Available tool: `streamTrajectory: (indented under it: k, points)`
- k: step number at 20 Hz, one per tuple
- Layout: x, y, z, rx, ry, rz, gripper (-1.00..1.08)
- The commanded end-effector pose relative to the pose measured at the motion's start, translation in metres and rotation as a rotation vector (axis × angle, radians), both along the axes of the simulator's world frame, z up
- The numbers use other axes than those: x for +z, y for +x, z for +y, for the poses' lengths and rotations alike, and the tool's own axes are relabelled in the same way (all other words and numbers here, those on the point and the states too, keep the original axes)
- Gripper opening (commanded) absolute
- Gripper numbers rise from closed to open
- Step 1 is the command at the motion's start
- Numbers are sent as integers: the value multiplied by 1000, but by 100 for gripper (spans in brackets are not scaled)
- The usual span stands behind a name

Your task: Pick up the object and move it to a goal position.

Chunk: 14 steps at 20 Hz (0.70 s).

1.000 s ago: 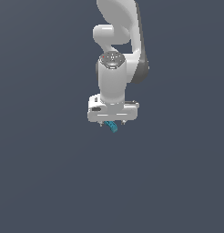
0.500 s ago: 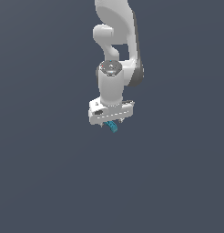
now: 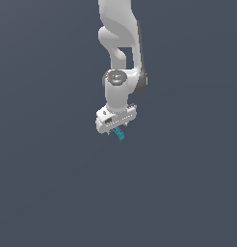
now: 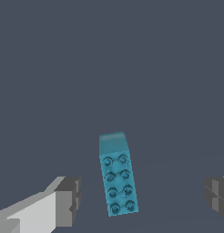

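Note:
The object (image 4: 117, 177) is a small teal-blue block with studs on its upper face and a smooth sloped end. It lies between the two grey fingertips in the wrist view, and neither of them touches it. My gripper (image 4: 143, 200) is open, with wide gaps on both sides of the block. In the exterior view the object (image 3: 119, 134) shows just under the white hand, with the gripper (image 3: 114, 132) right above it and part of the block hidden behind it.
A plain dark grey-blue floor (image 3: 53, 193) runs in every direction. The white arm (image 3: 121, 43) rises straight above the hand.
The hand has twisted about its vertical axis and come down slightly over the block. The block has stayed where it was.

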<state>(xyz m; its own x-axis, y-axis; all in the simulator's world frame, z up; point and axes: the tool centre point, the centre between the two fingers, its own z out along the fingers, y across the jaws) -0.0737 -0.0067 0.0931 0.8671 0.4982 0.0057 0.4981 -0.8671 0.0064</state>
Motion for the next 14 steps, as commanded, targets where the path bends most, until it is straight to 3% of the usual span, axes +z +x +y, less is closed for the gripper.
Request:
streamTrajectory:
  k: [1, 14]
  points:
    - [-7, -8, 0, 52, 0, 2, 100]
    - [-20, -25, 0, 151, 2, 9, 100]
